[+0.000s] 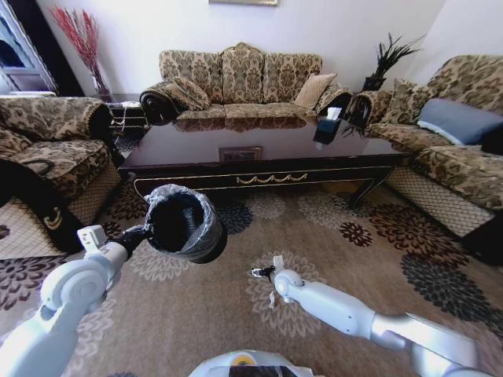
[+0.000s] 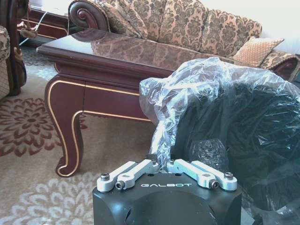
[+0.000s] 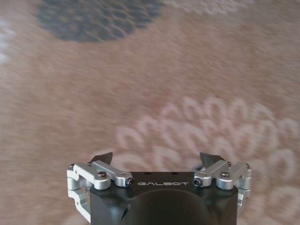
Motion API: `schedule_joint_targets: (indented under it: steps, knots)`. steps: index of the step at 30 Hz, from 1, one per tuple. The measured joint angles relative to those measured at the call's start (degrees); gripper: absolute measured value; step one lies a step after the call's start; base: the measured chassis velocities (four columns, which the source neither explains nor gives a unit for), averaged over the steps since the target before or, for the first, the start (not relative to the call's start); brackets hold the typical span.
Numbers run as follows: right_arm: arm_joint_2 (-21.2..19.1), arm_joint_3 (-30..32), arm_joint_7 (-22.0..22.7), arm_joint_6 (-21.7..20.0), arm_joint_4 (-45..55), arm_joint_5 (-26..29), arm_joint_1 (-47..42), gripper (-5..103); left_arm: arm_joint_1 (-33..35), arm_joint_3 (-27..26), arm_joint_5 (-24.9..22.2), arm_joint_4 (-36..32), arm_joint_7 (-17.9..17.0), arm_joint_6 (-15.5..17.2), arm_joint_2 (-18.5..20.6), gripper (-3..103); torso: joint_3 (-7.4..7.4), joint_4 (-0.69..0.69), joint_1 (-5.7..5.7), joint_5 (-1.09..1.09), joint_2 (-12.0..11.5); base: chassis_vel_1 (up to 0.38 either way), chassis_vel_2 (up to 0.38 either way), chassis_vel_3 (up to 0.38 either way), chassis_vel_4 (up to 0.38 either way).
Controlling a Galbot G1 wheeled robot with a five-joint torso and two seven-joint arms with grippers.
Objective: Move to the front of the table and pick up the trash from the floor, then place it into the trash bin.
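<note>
Trash bin (image 1: 185, 224): small, round, black, lined with crinkled plastic bag; held off the floor (image 1: 330, 259), tilted, mouth turned toward the head camera, just in front of the table (image 1: 259, 153). Table: low, glossy dark wood, gold scroll trim, curved legs. Floor: tan carpet, flower medallions.

Glossy white arms, black "GALBOT"-marked wrist blocks, and silver screwed linkages on each hand (image 3: 158, 161).

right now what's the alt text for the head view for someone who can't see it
The left gripper holds the trash bin by its rim above the floor, in front of the table. The right gripper hangs open over a cream flower medallion; sofas ring the room.
</note>
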Motion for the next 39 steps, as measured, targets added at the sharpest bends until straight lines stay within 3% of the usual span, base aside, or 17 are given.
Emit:
schedule_joint_targets:
  steps: [8,32,34,36,39]
  knots:
    - [-0.9,1.6,0.3,-1.2,-2.3,-0.4,-1.0,100,-0.2,0.5,0.4,0.8,0.6,-0.3,0.0,3,0.00,-0.01,0.00,-0.01,0.0,0.000,0.000,0.000,0.000]
    - [0.8,2.3,-13.8,0.0,-16.0,-4.5,-0.6,102,-1.3,1.7,1.1,2.2,1.4,-0.6,0.6,3,0.00,-0.01,0.00,0.00,0.0,0.000,0.000,0.000,0.000]
    - [0.7,2.2,-14.2,0.0,-16.0,-4.6,-0.5,95,-1.5,1.9,1.3,2.4,1.5,-0.6,0.6,3,0.00,-0.01,0.00,0.00,0.0,0.000,0.000,0.000,0.000]
    - [0.6,2.1,-14.4,0.0,-15.9,-4.7,-0.5,95,-1.6,1.9,1.3,2.5,1.5,-0.7,0.6,3,0.00,-0.01,0.00,0.00,0.0,0.000,0.000,0.000,0.000]
    - [0.0,1.7,-15.0,0.0,-15.0,-5.2,-0.5,79,-1.9,2.0,1.3,2.7,1.6,-0.7,0.8,3,0.00,-0.01,0.00,0.00,0.0,0.000,0.000,0.000,0.000]
